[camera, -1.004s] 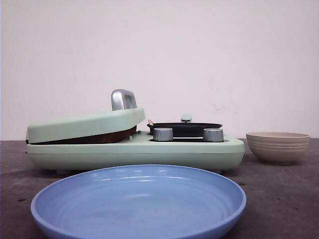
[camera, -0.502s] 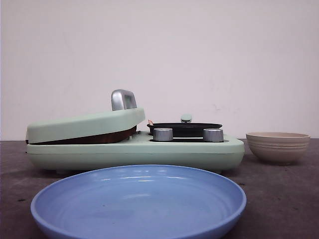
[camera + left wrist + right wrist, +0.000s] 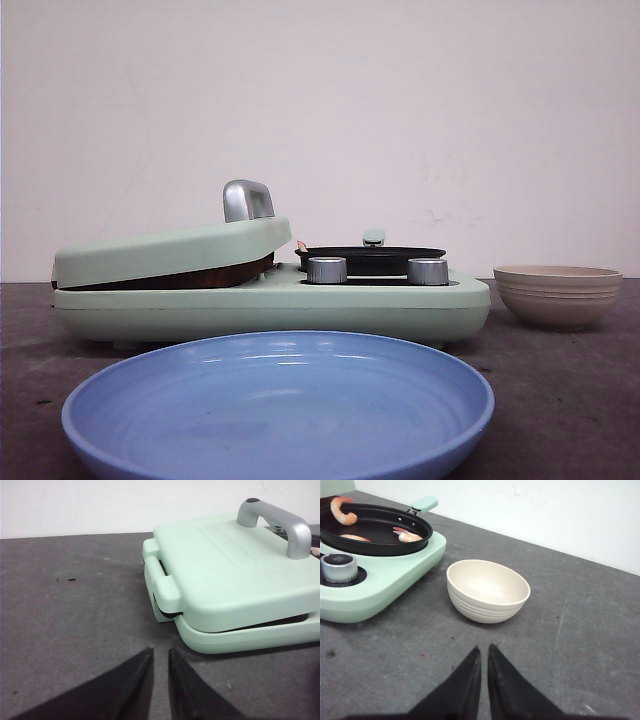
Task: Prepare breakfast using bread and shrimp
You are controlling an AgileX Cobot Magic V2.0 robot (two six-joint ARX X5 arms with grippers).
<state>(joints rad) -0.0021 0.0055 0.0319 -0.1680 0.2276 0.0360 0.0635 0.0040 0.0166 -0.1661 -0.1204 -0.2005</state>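
Observation:
Three pinkish-orange shrimp lie in the black pan (image 3: 422, 529): one on its far rim (image 3: 344, 511), two on its floor (image 3: 406, 536) (image 3: 355, 538). A tiny shrimp tip (image 3: 301, 245) shows in the front view. The bread is hidden; the mint-green press lid (image 3: 170, 250) lies down, with a brown strip (image 3: 200, 276) in the gap under it. My left gripper (image 3: 159, 652) is shut and empty over the table, next to the lid's hinge corner (image 3: 162, 587). My right gripper (image 3: 484, 649) is shut and empty, just short of the beige bowl (image 3: 487, 590).
A large empty blue plate (image 3: 280, 400) sits in front of the mint-green cooker (image 3: 380, 310). The cooker has two silver knobs (image 3: 327, 269) (image 3: 427, 271) and a silver lid handle (image 3: 280, 522). The beige bowl (image 3: 557, 295) stands empty to the cooker's right.

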